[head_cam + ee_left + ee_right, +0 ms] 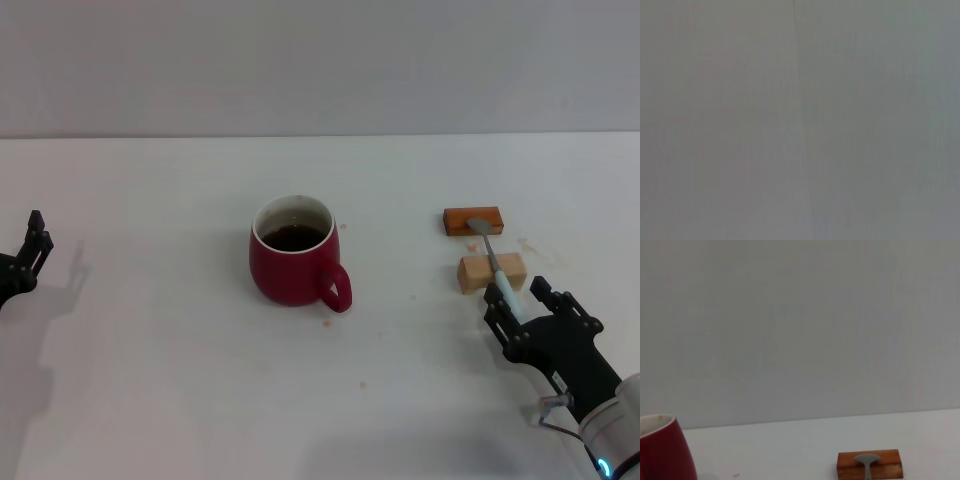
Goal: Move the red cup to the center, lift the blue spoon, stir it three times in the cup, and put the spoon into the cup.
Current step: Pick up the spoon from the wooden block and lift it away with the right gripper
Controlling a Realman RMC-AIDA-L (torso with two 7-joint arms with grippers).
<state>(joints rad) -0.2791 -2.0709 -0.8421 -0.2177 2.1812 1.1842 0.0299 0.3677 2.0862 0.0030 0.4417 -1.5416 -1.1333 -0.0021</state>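
Squat dark-red ceramic cup [292, 262], centre of table: glazed, glossy, smooth; white glazed inner rim; dark liquid surface inside.
Slim spoon [494, 262], 3 o'clock of cup: pale-blue handle smooth, plastic-looking; neck and bowl grey matt metal.
Orange-brown rectangular wooden block [473, 220] under spoon bowl: faint sheen, looks varnished.
Tan wooden block [491, 272] under spoon handle: bare, matt.
White tabletop [150, 380]: smooth, matt, few small reddish specks.
Right gripper [527, 305], 4 o'clock: black, matt, hard plastic or metal, cannot tell which.
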